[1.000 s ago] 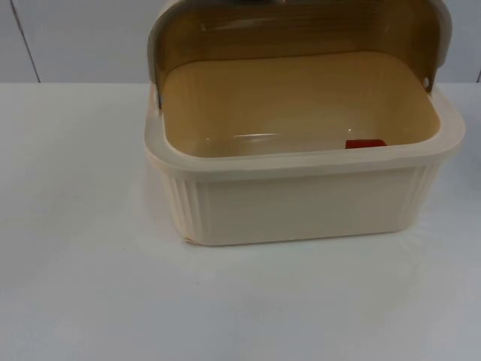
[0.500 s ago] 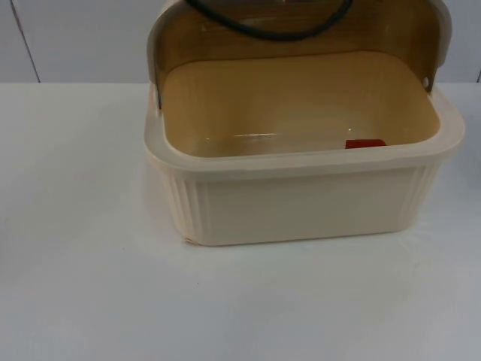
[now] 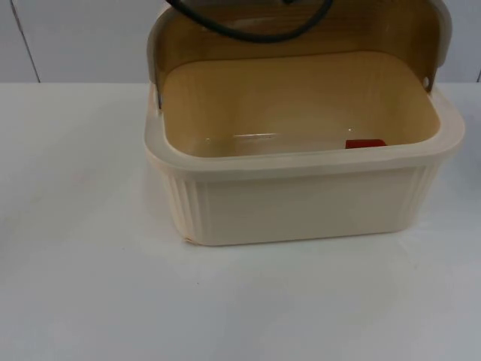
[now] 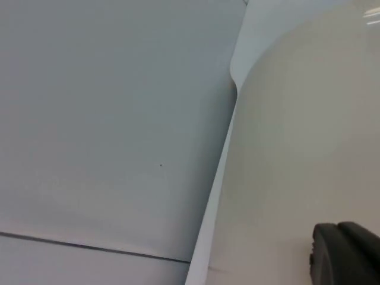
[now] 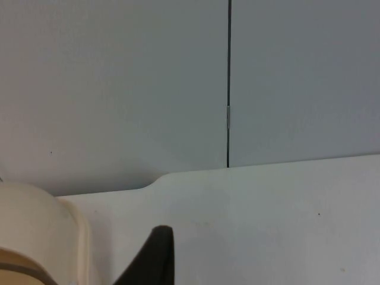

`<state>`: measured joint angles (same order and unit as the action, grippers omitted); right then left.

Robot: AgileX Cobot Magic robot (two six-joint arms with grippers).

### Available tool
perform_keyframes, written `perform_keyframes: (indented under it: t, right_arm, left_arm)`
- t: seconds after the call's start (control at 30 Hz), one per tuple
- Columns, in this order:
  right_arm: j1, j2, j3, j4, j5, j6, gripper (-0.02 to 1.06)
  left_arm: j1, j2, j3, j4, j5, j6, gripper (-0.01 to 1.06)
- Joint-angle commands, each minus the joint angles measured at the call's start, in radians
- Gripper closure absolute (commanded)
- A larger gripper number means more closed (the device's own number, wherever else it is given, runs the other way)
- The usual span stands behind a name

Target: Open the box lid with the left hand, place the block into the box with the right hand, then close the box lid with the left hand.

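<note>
White table (image 3: 75, 226), box (image 3: 301, 203) unmoved since earlier, lid (image 3: 301, 30) up, red block (image 3: 365, 144) inside; jaws' state indiscernible.

Bright even light, soft shadows (faint glare)

The top camera looks down and forward from close, over the near desk (image 3: 240, 301) to the box (image 3: 301, 203) and the far wall (image 3: 75, 37). The left wrist camera sits very near the lid (image 4: 309, 136) and faces the wall. The right wrist camera looks low over the desk toward the wall. All three views share box, desk and wall.
</note>
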<state>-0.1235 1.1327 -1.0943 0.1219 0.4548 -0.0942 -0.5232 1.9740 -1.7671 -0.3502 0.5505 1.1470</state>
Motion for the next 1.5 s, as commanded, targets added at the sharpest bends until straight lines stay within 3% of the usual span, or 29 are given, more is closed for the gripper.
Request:
perform_keyframes:
  t: [0.0,0.8,1.47]
  right_arm:
    - [-0.003,-0.010,0.005,-0.004,-0.007,0.001,0.00]
    - [-0.003,-0.010,0.005,-0.004,-0.007,0.001,0.00]
    - [-0.003,-0.010,0.005,-0.006,-0.007,0.001,0.00]
  left_arm:
    - [0.001,-0.004,-0.001,-0.028,0.020,0.012,1.05]
    - [0.001,0.011,-0.001,-0.080,0.019,0.062,1.05]
    - [0.013,0.010,0.029,-0.080,0.099,0.069,1.05]
